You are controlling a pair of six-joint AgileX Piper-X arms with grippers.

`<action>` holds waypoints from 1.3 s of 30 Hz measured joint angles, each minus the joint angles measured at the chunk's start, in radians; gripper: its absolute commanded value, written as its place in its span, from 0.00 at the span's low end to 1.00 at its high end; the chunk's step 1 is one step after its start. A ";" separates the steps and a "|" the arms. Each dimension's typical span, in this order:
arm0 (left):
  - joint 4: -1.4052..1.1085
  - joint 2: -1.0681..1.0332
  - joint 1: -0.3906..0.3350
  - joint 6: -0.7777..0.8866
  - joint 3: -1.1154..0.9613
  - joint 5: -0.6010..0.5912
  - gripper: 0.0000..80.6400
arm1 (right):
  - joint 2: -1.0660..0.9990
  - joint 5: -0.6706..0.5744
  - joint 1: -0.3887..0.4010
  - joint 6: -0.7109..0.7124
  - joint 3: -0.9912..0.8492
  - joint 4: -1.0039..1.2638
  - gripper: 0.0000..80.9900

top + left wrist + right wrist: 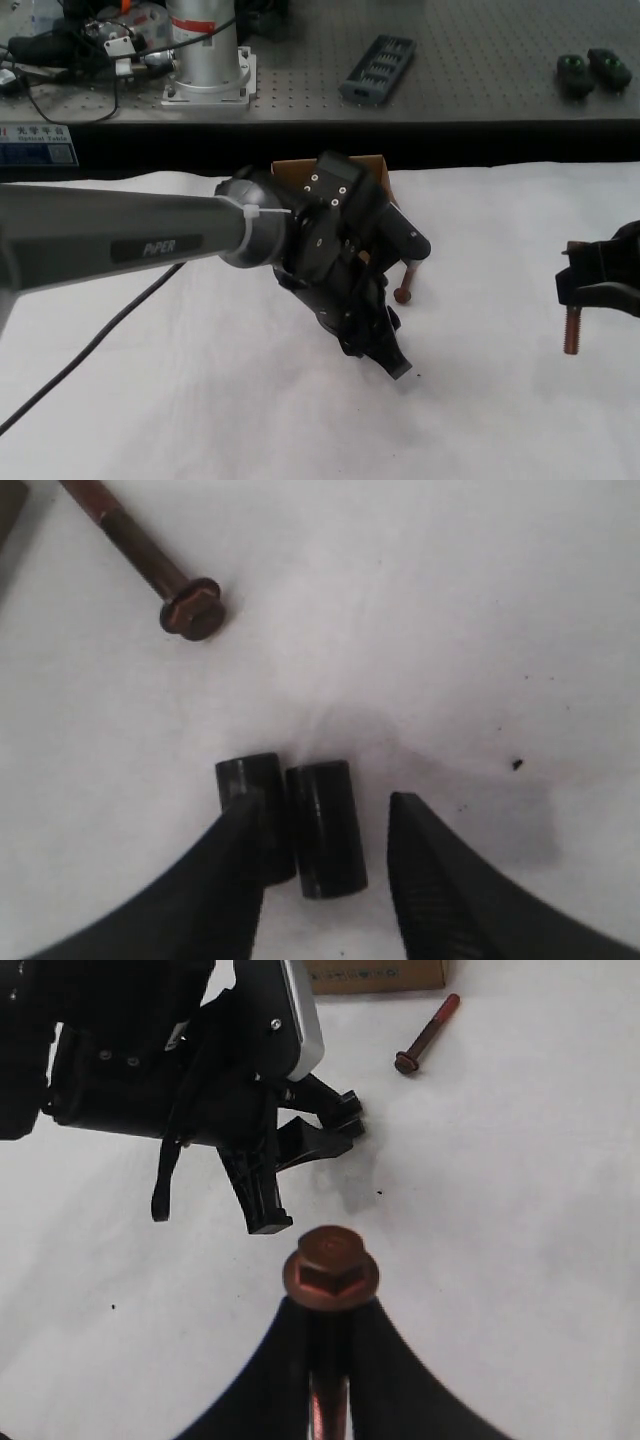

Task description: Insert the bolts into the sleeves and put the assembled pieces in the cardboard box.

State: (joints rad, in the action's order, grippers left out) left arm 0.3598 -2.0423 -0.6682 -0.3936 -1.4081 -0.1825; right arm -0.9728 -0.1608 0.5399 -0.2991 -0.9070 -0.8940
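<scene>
2 black cylindrical sleeves, touching.

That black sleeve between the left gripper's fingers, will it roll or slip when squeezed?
Probably rigid: the sleeve looks like smooth dark metal, so it may slip in the left gripper. Being round, it could roll, though the second sleeve beside it and the white cloth may check that.

Printed lettering on grey arm link; blue-white label on bench edge, characters illegible.
</scene>
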 measured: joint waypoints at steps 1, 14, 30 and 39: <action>-0.002 0.000 0.000 0.000 -0.004 0.000 0.36 | 0.000 0.000 -0.004 0.000 0.000 0.000 0.04; -0.025 -0.016 0.000 0.034 -0.009 -0.008 0.36 | 0.000 0.000 -0.033 0.000 0.000 0.000 0.04; -0.035 -0.027 0.002 0.087 -0.020 -0.041 0.36 | 0.000 0.036 -0.033 0.022 0.000 0.000 0.04; 0.096 -0.039 0.002 0.085 -0.024 -0.048 0.36 | 0.000 0.041 -0.033 0.022 0.000 0.000 0.04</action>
State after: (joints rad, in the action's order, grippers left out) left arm 0.4554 -2.0811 -0.6660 -0.3082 -1.4321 -0.2308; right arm -0.9728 -0.1199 0.5074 -0.2767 -0.9070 -0.8940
